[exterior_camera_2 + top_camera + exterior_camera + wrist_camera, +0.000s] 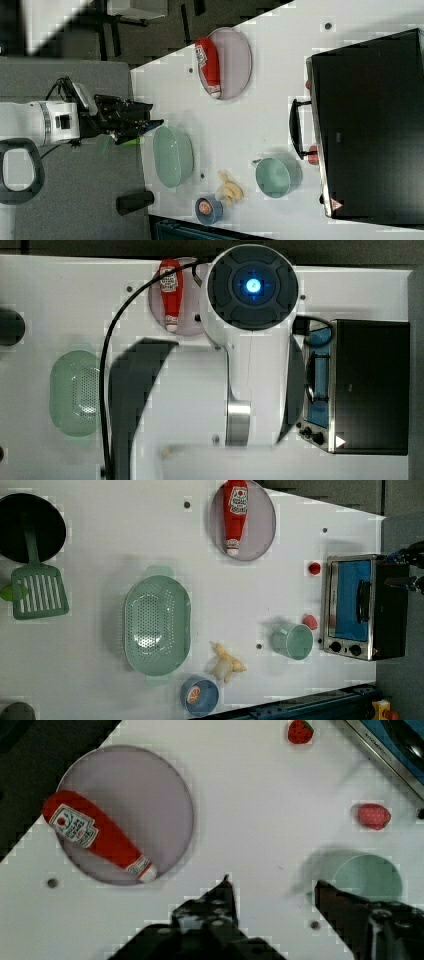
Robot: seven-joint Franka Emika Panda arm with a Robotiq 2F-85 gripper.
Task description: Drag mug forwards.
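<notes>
Altogether one mug (293, 641), two strawberries (373, 816), perhaps one banana (226, 663); the tool (274, 892) gapes empty.

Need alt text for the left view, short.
A pale teal mug stands on a white table beside a toaster oven. A ketchup bottle lies on a grey plate; a green perforated basket sits mid-table.
</notes>
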